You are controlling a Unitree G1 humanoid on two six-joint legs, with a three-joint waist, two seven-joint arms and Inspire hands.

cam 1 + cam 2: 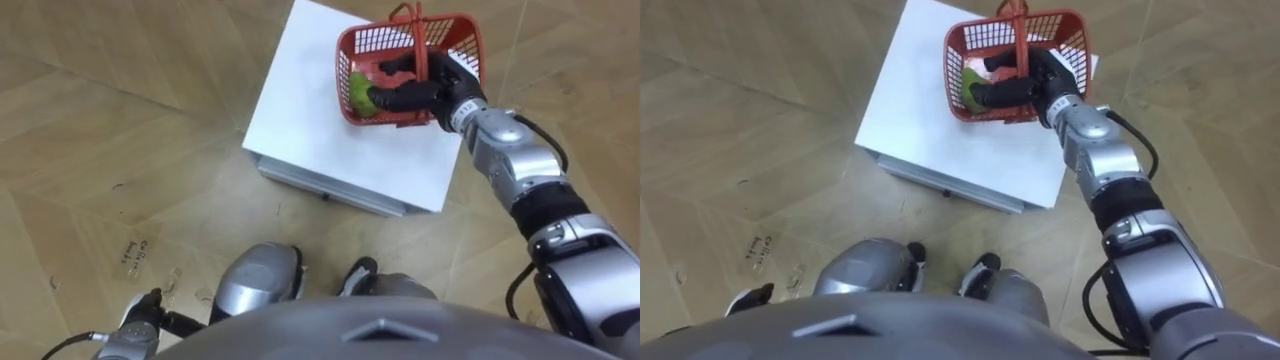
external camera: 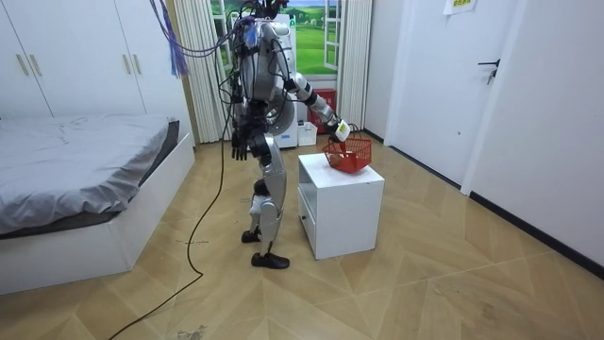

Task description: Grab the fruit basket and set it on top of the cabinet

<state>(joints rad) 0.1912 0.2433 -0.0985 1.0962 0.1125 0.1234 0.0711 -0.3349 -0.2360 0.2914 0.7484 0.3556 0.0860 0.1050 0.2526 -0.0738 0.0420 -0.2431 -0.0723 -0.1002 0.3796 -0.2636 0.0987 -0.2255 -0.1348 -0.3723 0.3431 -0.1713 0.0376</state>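
Red plastic lattice basket with its upright red hoop handle sits at the far right corner of the white box-shaped cabinet, its outer rim reaching past the cabinet's edge. From the eye views I cannot tell whether its base rests on the top or is just clear of it; in the room view it looks slightly tilted there.

A round green fruit lies inside, against the wall nearest my left.

My right hand is over the basket's opening, the arm stretched forward and out from my right side. The handle crosses over the hand near the knuckles. My fingers reach out fairly straight toward my left beneath that hoop, with the thumb close to them, so they are closed but not wrapped round anything.

My left hand hangs beside my hip with its fingers loose and pointing down.

I stand upright on the herringbone wooden floor, close against the cabinet's near side, with a grey-covered bed on the room view's left.
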